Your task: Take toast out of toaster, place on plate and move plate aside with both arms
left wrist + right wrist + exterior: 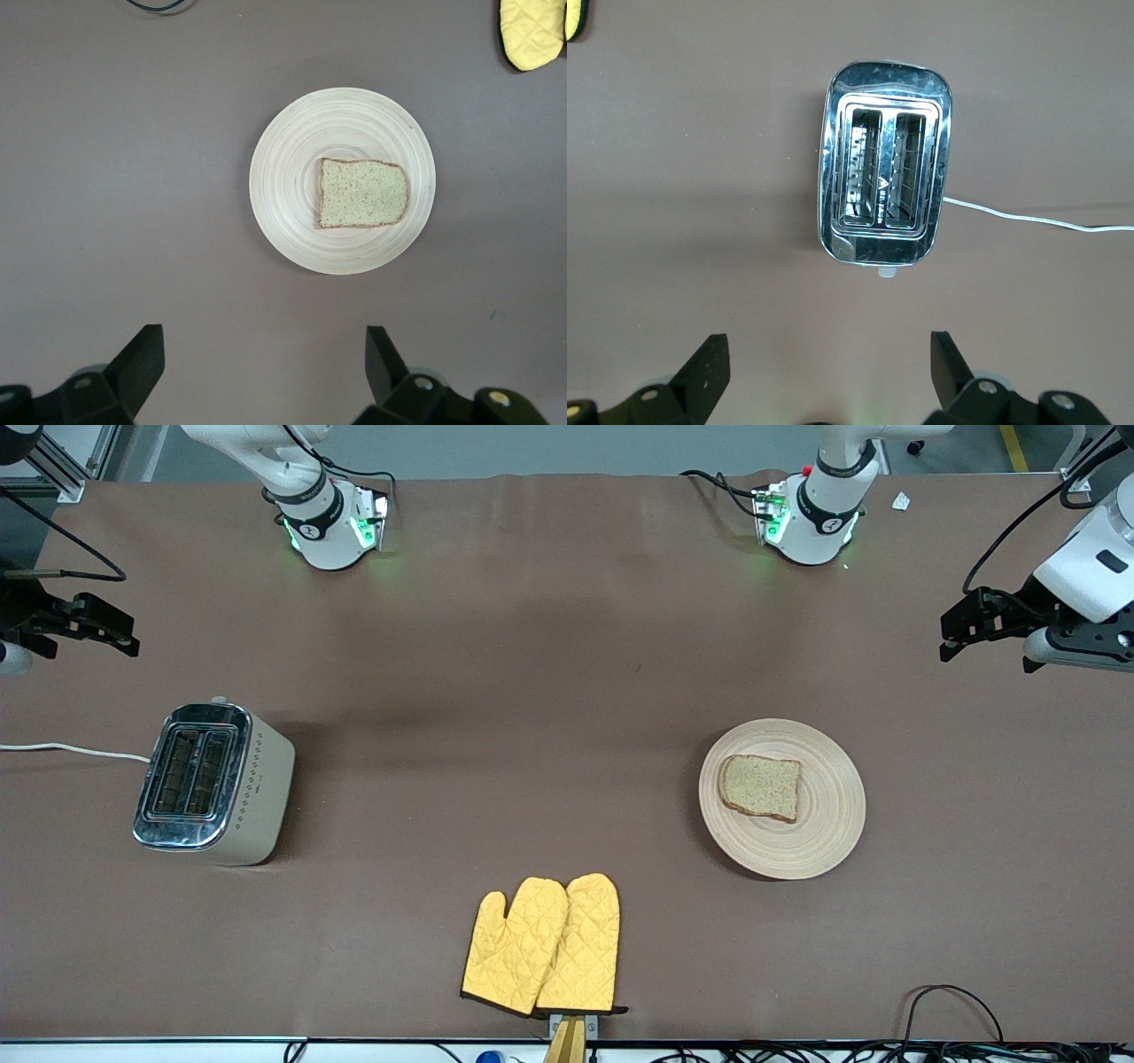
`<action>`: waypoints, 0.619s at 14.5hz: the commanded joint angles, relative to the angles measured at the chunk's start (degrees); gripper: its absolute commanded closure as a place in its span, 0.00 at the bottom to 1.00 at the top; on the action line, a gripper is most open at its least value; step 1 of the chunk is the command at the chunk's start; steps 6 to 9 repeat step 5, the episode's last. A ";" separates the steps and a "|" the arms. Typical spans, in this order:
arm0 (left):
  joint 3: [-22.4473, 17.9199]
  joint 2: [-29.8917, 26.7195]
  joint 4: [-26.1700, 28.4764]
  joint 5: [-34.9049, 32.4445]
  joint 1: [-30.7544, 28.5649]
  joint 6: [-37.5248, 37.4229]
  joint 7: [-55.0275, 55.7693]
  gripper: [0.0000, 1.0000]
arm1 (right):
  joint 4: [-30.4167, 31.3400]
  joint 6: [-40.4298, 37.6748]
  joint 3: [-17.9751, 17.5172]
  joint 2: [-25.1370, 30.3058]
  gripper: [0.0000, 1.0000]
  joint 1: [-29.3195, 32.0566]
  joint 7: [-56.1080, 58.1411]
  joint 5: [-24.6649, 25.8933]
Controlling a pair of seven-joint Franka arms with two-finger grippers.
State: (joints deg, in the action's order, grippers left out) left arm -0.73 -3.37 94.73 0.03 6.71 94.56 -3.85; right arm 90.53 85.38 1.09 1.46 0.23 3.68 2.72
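Observation:
A slice of speckled pale toast (760,786) lies flat on the round pale plate (824,824), toward the left arm's end of the table. My left gripper (950,636) hangs open and empty over bare table at that end, apart from the plate. In the left wrist view the toast (363,193) rests on the plate (292,177), with the left gripper (264,354) wide open and nothing between its fingers. My right gripper (131,636) is open and empty over the right arm's end of the table. The right wrist view shows the right gripper (829,359) held above the table, with the toaster in view.
A chrome two-slot toaster (213,782) stands at the right arm's end, its slots (886,186) empty and its white cord (71,750) running off the table. A pair of yellow oven mitts (542,945) lies near the front edge. Cables (952,1001) trail at the front corner.

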 commanded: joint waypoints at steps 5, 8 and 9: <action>-0.24 1.44 -1.74 -0.20 0.23 0.89 4.12 0.00 | 0.35 -0.65 0.23 1.00 0.00 0.39 0.45 -4.04; -0.24 1.44 -1.74 -0.20 0.23 0.89 4.12 0.00 | 0.35 -0.65 0.23 1.00 0.00 0.39 0.45 -4.04; -0.24 1.44 -1.74 -0.20 0.23 0.89 4.12 0.00 | 0.35 -0.65 0.23 1.00 0.00 0.39 0.45 -4.04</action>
